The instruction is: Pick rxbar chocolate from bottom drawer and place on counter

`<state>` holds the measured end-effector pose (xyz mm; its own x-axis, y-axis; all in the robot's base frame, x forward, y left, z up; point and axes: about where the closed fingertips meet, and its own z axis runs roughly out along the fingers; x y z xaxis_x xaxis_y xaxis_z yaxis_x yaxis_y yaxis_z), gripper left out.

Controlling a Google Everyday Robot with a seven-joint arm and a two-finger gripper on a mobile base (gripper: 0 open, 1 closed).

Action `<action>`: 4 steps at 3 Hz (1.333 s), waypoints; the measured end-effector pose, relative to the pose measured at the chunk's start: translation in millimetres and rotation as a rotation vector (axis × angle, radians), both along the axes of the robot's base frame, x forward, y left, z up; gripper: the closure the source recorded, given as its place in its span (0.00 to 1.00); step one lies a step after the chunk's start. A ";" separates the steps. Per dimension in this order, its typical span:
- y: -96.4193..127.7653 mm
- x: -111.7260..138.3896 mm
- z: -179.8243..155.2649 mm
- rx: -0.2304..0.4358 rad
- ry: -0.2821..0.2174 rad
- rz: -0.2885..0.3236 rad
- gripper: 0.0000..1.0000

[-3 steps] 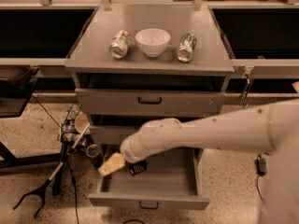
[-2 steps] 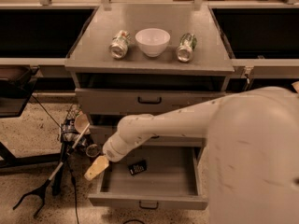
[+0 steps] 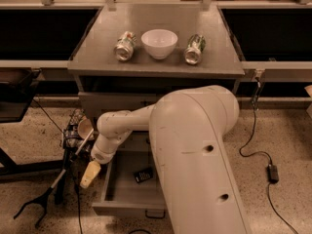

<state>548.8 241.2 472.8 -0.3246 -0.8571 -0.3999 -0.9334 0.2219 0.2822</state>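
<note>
- Gripper (image 3: 89, 174): lower left of the frame, at the end of the pale arm (image 3: 195, 150), hanging over the floor just outside the left wall of the bottom drawer (image 3: 110, 179). Whether it is open or closed cannot be told; nothing is seen in it.
- rxbar chocolate (image 3: 144, 175): lower centre, flat on the drawer floor, apart from every wall. It lies to the right of the gripper at about the same height in the frame, with the drawer's left wall between them. Its long axis runs roughly left to right, with the right end tipped slightly toward the top of the frame.
- Bottom drawer: pulled open, front edge toward the bottom of the frame. Its right part is hidden behind the arm.
- Judgement: the coming move likely calls for a shift right, over the wall, then down onto the bar.
- Counter (image 3: 97, 57): upper centre. It carries a left can (image 3: 125, 45), a white bowl (image 3: 159, 43) and a right can (image 3: 194, 48) in a row, with bare strips at front and back.
- Cables and black stand (image 3: 44, 199): on the floor left of the gripper, limiting room that way.
</note>
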 end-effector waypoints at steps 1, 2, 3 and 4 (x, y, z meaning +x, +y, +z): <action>0.9 -0.4 1.0 0.002 -0.001 0.001 0.00; 10.0 0.2 -4.2 -0.061 -0.018 0.028 0.00; 5.6 0.9 -20.6 -0.237 -0.043 0.068 0.00; -23.4 4.4 -45.9 -0.425 -0.068 0.090 0.00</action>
<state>553.1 217.8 426.8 -0.2266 -0.9737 -0.0238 -0.9676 0.2222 0.1202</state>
